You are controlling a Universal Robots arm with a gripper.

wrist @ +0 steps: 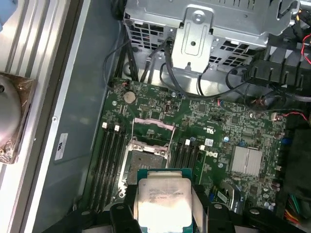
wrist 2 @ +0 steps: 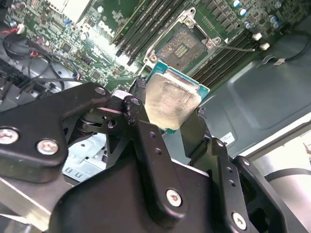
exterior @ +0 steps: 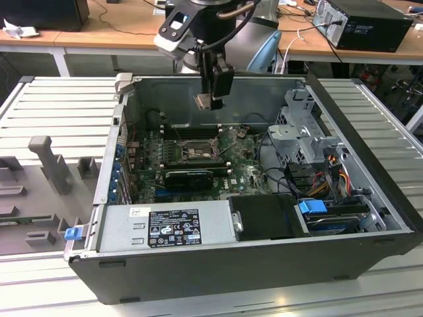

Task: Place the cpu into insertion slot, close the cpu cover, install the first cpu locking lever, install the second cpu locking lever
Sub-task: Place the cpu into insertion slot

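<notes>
Motherboard point(wrist: 233, 121) below, cpu point(wrist: 163, 194) in tool point(wrist: 164, 208)

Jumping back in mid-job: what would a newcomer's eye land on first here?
The gripper pinching the cpu by its edges, held over the open case. Below it, the empty insertion slot lies on the green board, between rows of memory slots.

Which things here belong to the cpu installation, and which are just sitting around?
Job in hand: cpu, held by the gripper; insertion slot, empty; cpu cover, flipped open.
Lying about: memory slots; graphics card; power supply; drive cage.
</notes>
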